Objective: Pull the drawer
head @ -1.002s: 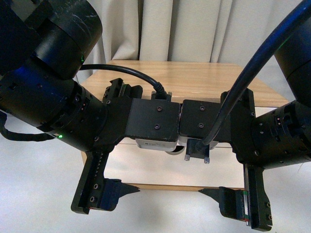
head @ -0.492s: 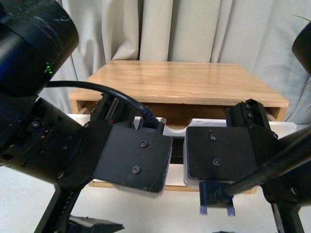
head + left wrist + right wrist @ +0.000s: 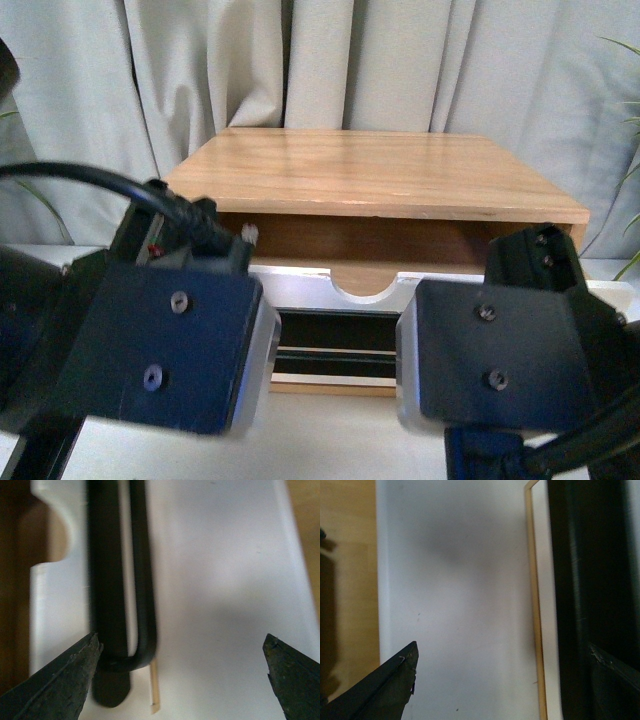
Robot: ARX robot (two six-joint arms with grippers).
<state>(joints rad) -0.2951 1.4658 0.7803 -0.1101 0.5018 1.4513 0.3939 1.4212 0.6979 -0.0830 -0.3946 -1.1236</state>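
Note:
The drawer (image 3: 340, 290) has a white front with a half-round notch in its top edge and sits under the wooden cabinet top (image 3: 370, 165). Its black bar handle (image 3: 335, 352) shows between my two wrist housings. In the left wrist view my left gripper (image 3: 182, 645) is open. One fingertip (image 3: 92, 647) is beside the bent end of the handle (image 3: 144, 580), and the notch (image 3: 55, 535) is further off. My right gripper (image 3: 505, 655) is open over the white front (image 3: 455, 580), with one finger (image 3: 615, 670) lying against the black bar (image 3: 585, 570).
The left arm's housing (image 3: 150, 360) and the right arm's housing (image 3: 500, 360) fill the lower front view and hide the fingers there. Grey curtains (image 3: 380, 60) hang behind the cabinet. A thin wood strip (image 3: 535, 605) runs beside the bar.
Both arms have moved apart in the front view, uncovering the middle of the drawer front. The fingers, seen below a second ago, have left that view.

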